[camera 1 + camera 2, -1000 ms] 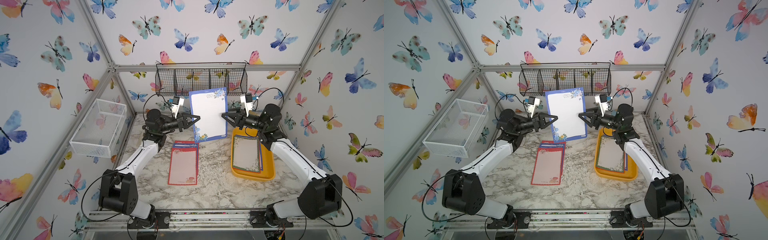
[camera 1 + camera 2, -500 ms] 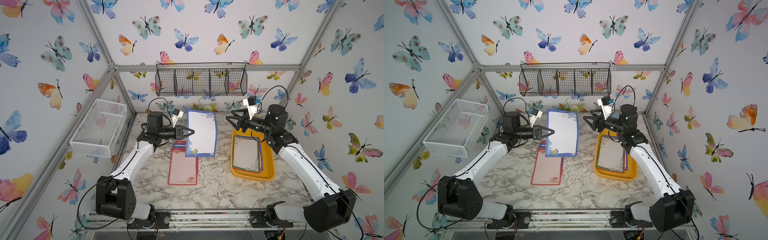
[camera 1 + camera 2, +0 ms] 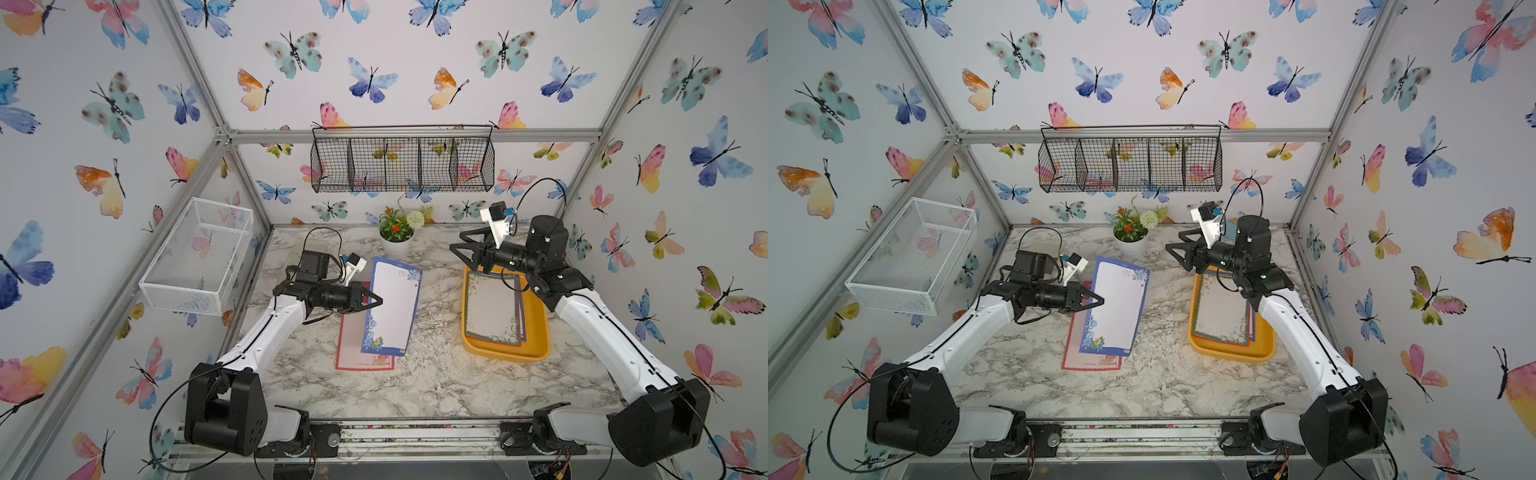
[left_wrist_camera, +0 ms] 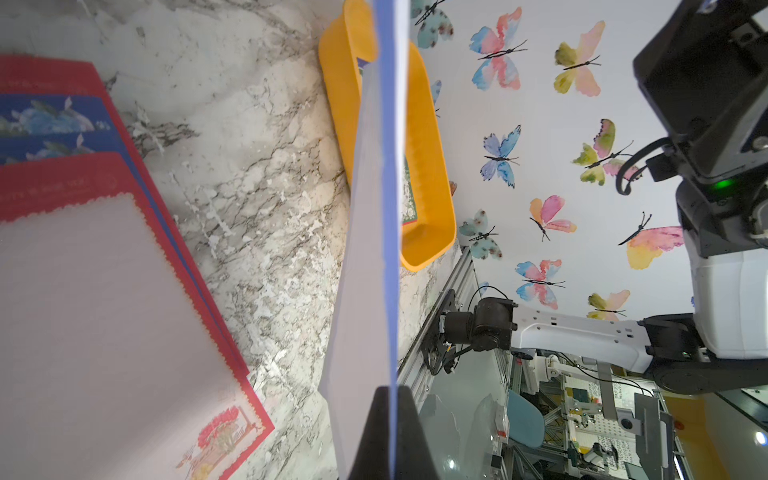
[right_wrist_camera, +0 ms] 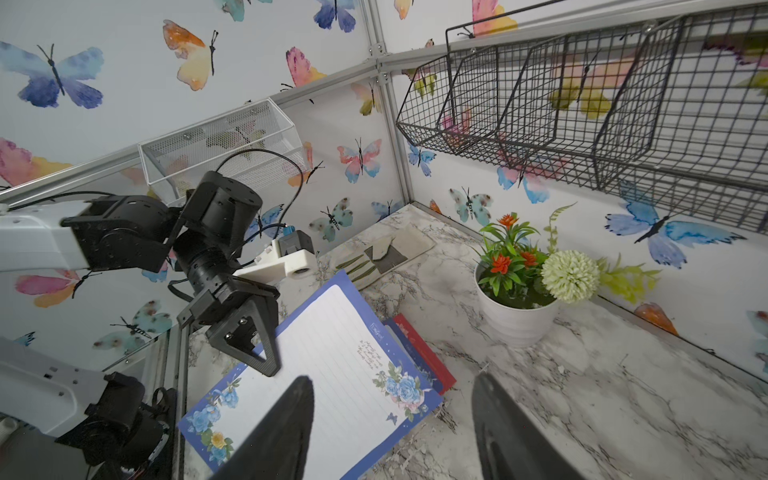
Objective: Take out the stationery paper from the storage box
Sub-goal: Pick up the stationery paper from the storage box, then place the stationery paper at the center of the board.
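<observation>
The marble table [image 3: 415,386] fills the floor of the cell, with a black wire basket [image 3: 403,164] hung on the back wall and a white mesh basket [image 3: 199,257] on the side wall. On the table's right side sits the yellow tray [image 3: 536,345], and paper lies flat inside it: a green-bordered sheet [image 3: 492,309] on top, with blue and red edges peeking out beneath. Well apart from the tray, towards the middle-left, lies a pile of sheets [image 3: 353,353] with a red-bordered one on top. Over that pile a blue-bordered sheet [image 3: 392,307] is held tilted; I cannot tell whether its lower edge touches the pile. A small white flower pot [image 3: 397,245] stands near the back wall. The left gripper [image 3: 374,300] is pinched tight on the long left edge of the blue-bordered sheet, which the left wrist view shows edge-on between the fingers [image 4: 409,432]. The right gripper [image 3: 459,245] hangs above the far end of the tray, its jaws spread wide and holding nothing.
</observation>
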